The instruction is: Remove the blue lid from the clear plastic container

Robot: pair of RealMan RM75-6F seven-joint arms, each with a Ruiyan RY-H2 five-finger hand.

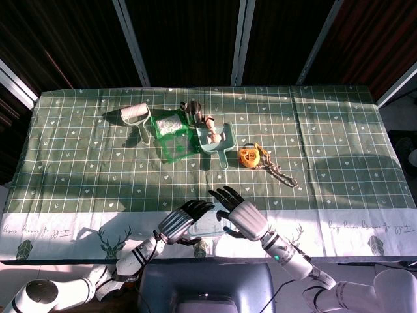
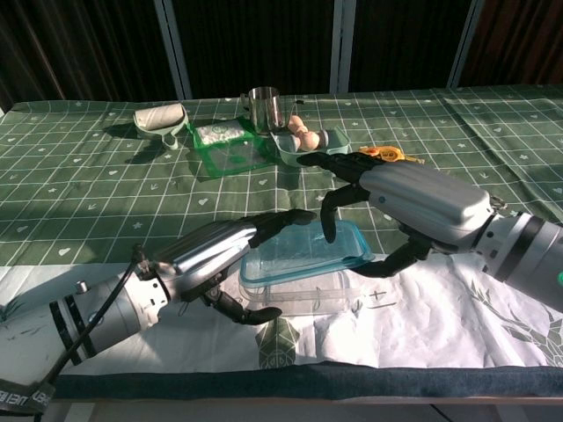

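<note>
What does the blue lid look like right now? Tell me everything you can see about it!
The blue lid is a see-through rectangle with rounded corners and a blue-teal rim, plastic by the look of it. It is tilted, its right side lifted above the clear plastic container, which sits near the table's front edge. The right hand holds its raised side, fingers over the top, thumb under the edge. The left hand is at the container's left end.

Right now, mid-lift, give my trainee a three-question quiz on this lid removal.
1. True or false: the blue lid lies flat and sealed on the clear container.
2. Which hand lifts the lid: A) left hand B) right hand?
3. Fill in: the lid's raised side is toward the robot's ____.

Key: 1 false, it is tilted up; 2 B; 3 right.
</note>
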